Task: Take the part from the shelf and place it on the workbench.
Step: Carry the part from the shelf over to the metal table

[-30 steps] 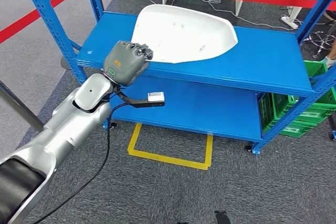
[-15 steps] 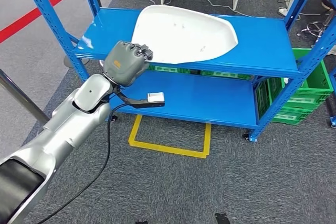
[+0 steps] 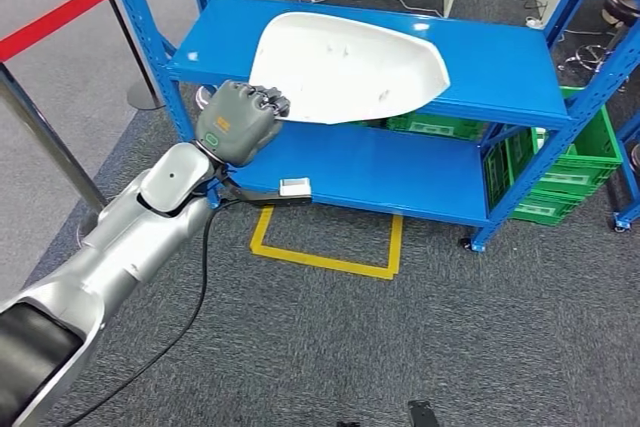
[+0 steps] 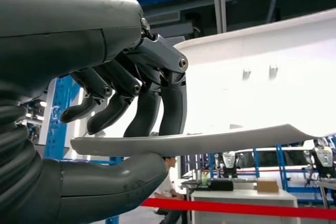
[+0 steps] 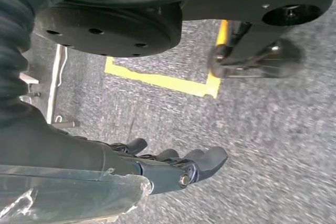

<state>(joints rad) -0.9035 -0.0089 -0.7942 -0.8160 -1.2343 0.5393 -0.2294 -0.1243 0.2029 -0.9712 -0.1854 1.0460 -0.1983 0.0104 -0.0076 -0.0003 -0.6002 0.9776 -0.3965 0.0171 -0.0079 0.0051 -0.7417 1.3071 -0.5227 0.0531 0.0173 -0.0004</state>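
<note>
left hand (image 3: 240,123): grips rim of white part (image 3: 351,65), frame centre-left | part: above blue shelf (image 3: 498,72) | right hand (image 5: 174,169): fingers straight, holding nothing

part (image 3: 349,67) held above shelf (image 3: 498,72), crates (image 3: 589,172) behind

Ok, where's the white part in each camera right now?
Head view: white part held above the blue shelf's top level, left hand gripping its near edge.
Left wrist view: its thin rim between thumb and fingers.
Right wrist view: absent.
Shared landmark: the left hand.
</note>
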